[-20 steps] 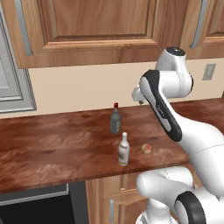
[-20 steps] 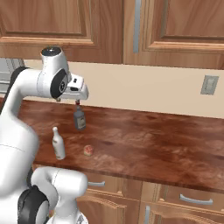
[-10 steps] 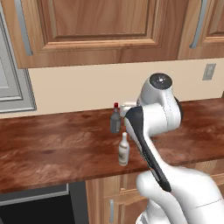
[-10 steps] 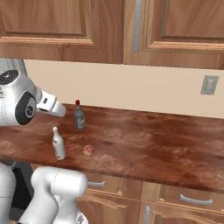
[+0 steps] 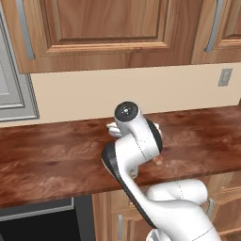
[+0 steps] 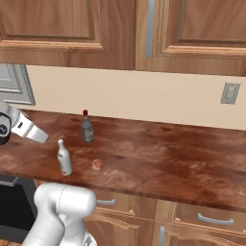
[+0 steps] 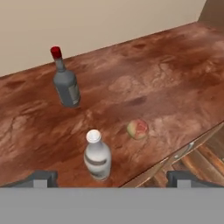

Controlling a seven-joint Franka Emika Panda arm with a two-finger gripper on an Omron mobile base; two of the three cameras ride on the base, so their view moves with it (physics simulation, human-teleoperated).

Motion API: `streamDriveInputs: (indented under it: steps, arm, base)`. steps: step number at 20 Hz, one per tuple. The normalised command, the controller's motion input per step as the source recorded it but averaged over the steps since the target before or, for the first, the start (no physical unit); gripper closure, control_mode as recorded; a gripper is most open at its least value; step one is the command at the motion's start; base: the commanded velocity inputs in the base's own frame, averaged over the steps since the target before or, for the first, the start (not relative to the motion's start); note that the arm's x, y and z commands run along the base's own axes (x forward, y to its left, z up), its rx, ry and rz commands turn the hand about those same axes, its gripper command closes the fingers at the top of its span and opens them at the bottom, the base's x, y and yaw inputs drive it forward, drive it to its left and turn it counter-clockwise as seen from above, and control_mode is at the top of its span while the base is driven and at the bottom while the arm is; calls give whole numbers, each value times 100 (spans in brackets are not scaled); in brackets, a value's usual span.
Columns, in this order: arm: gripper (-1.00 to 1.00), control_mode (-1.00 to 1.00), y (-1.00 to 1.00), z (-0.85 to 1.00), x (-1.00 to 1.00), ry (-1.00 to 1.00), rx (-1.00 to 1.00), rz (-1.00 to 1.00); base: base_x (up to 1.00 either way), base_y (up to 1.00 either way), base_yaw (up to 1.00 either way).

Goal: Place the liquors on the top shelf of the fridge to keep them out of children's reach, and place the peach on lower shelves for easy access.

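Inspection finding: over the last second the arm has swung away from the dark grey bottle (image 6: 87, 129), where the gripper hung a second ago, toward the counter's front edge. The gripper (image 7: 109, 177) now looks down over the counter from off that edge, its two tips spread wide with nothing between them.

All three task items stand untouched on the wooden counter (image 6: 158, 158). The dark grey bottle with red cap sits upright toward the back wall. The cream-white bottle (image 7: 97, 155) stands upright near the front edge, nearest the gripper and roughly centred between the tips in the hand view. The peach (image 7: 138, 129) lies just beside it, also near the front edge, apart from both bottles.

Assessment: nothing has been picked up and no item has reached the fridge; the task stands at its start. The repositioning suggests the cream-white bottle is the first target. Risk: it is slim and close to the edge, so a careless approach could topple it off the counter.
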Motion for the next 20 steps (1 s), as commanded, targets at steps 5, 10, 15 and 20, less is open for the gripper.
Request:
streamDriveInputs:
  steps: [5, 10, 15, 20]
  arm:
    - [-100, -100, 12, -37, 7, 0, -14, -20]
    - [-100, -100, 5, -38, 3, 0, -21, -9]
    - [-100, -100, 1, -50, 9, 0, -24, -7]
    - [-100, -100, 0, -31, 17, -5, -18, -10]
  base:
    - [0, 0, 0]
    - [0, 0, 0]
    - [0, 0, 0]
    - [0, 0, 0]
